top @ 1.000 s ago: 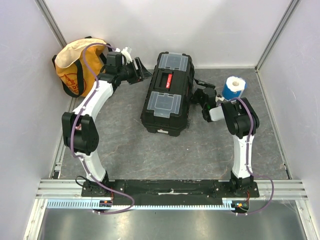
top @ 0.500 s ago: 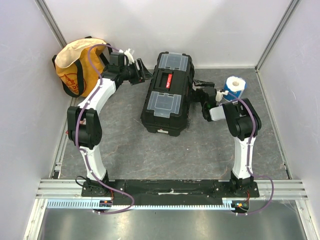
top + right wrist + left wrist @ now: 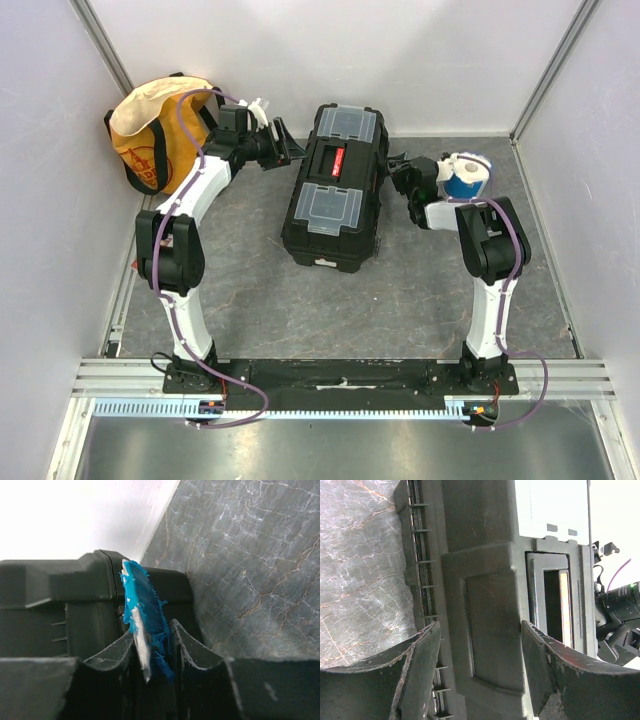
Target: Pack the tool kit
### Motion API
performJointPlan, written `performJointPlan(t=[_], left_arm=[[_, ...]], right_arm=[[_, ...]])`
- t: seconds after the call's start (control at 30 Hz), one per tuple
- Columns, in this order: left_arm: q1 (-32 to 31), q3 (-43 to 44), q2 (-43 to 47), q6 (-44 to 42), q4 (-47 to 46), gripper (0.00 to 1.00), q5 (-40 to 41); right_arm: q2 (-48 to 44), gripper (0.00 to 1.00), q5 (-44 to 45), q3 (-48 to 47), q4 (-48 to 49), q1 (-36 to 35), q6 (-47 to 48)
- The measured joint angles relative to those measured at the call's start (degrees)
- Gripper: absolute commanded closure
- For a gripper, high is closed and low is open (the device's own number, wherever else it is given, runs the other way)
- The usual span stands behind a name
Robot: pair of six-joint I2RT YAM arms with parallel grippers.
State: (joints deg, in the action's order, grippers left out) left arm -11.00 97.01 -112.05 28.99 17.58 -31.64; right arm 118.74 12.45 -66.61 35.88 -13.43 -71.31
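Black toolbox (image 3: 335,187), clear-lidded compartments (image 3: 346,123), red-marked handle (image 3: 337,160), sits between both: left end effector (image 3: 480,630) gapes wide facing its side, right end effector (image 3: 152,630), wide a second ago, now pinches its blue latch (image 3: 142,600).

Twin arms: white shells, black joints, purple cabling.
Left arm (image 3: 195,195) and right arm (image 3: 487,300): white link covers between black motor housings, with black base blocks at the end farthest from each end effector. A purple cable (image 3: 178,120) loops back from each wrist along the arm. Left end effector (image 3: 480,645) and right end effector (image 3: 152,645): black fingers (image 3: 417,670), edges scuffed pale and chipped.
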Motion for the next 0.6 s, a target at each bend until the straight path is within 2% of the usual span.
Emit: performJointPlan(t=[0.2,0.4,0.6], left_arm=[[0.02,0.22,-0.33,0.02,-0.09,0.30,-0.52],[0.07,0.57,-0.63,0.00,0.04,0.30,-1.14],[0.13,0.79,-0.66,-0.09,0.26,0.30,-1.07]], right_arm=[[-1.20,0.73,-0.90,-3.15,-7.54,-0.24,10.67],[-5.27,0.77,2.60,-4.15,-13.42,-0.55,21.03],[-7.67,0.77,3.80,-10.14,-19.63,-2.29,29.29]])
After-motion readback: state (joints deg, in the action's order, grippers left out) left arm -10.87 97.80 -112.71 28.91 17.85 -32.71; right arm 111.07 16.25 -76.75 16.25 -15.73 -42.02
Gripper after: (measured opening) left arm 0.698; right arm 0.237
